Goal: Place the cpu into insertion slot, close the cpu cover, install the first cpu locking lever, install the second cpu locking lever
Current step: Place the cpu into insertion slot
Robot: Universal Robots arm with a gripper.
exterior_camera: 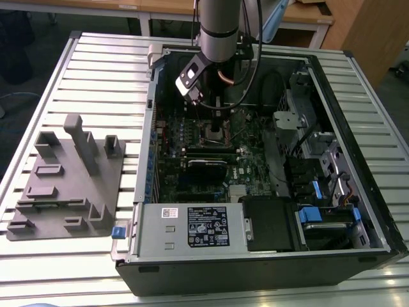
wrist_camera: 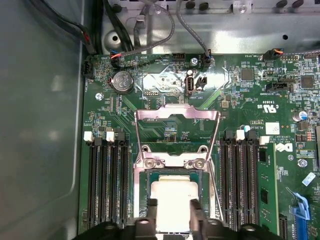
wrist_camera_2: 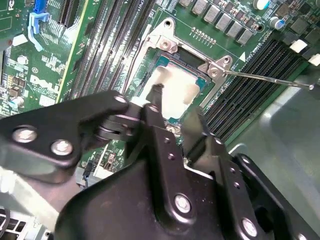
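Note:
The cpu [wrist_camera: 175,197], a flat silvery square, lies in the insertion slot [wrist_camera: 173,173] on the green board. My gripper [wrist_camera: 173,210] stands right over it, its two black fingers [wrist_camera: 152,209] partly open just above the chip. In the second wrist view the cpu [wrist_camera_2: 175,90] shows pale between the fingertips of the gripper [wrist_camera_2: 177,102]. The cpu cover [wrist_camera: 177,113] is swung back open, standing tilted up beyond the slot. A thin locking lever [wrist_camera_2: 265,77] sticks out sideways from the socket. In the exterior view the gripper [exterior_camera: 216,125] hangs inside the open computer case.
Long black memory slots [wrist_camera: 107,180] flank the socket on both sides. Case walls [exterior_camera: 348,115] and cables [exterior_camera: 268,83] ring the board. The power supply [exterior_camera: 192,227] sits at the case's front. A grey fixture block [exterior_camera: 67,182] stands on the table at the exterior view's left.

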